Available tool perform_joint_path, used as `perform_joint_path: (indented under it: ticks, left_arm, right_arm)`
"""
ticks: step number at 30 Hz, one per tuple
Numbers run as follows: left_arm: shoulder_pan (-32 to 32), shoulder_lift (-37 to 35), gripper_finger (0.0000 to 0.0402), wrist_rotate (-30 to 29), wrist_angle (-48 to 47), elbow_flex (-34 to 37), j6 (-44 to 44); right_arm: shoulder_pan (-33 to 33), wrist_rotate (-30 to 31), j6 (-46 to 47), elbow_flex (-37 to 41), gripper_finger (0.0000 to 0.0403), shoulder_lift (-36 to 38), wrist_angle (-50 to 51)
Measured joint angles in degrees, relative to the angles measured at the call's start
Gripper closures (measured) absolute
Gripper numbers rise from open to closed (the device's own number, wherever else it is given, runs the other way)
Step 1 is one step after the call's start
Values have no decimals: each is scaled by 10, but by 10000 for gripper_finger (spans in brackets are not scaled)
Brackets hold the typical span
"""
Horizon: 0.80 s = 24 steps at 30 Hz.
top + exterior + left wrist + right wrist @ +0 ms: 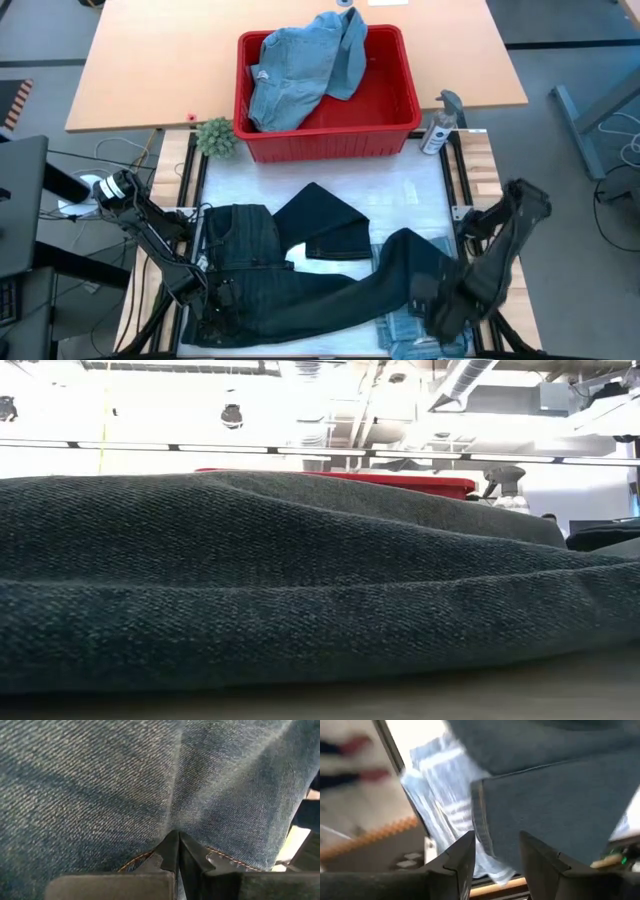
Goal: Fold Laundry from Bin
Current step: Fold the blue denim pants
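Note:
The dark navy trousers lie spread across the white mat, waist end at the left. One leg is folded back toward the middle and the other reaches right. My left gripper is shut on their waist end. My right gripper hangs open over the right leg's end, its fingers apart above the hem; I see no touch. A faded light blue denim piece lies under that leg. The red bin at the far side holds a light blue denim piece. My left gripper pinches the trousers' cloth at the waist end between its two shut fingertips, beside an orange-stitched seam. It comes steeply from above, slanting in from the table's left. A crease runs away from the fingertips. The trousers lie on the table.
A spray bottle stands right of the bin and a small green plant left of it. Black frame rails run along both sides of the mat. In the low view the trousers fill the foreground.

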<state>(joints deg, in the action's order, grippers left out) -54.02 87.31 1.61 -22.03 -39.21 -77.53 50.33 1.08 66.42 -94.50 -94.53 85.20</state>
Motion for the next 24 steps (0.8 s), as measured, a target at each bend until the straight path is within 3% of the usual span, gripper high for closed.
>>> perform_joint_path:
  ticks: [9, 24]
  left_arm:
    - [0, 0, 401, -3, 0, 0, 19]
    - [0, 0, 402, -19, 1, 0, 18]
  right_arm:
    - [33, 35, -25, 0, 220, -114, -159]
    - [23, 70, 2, 0, 153, -180, -87]
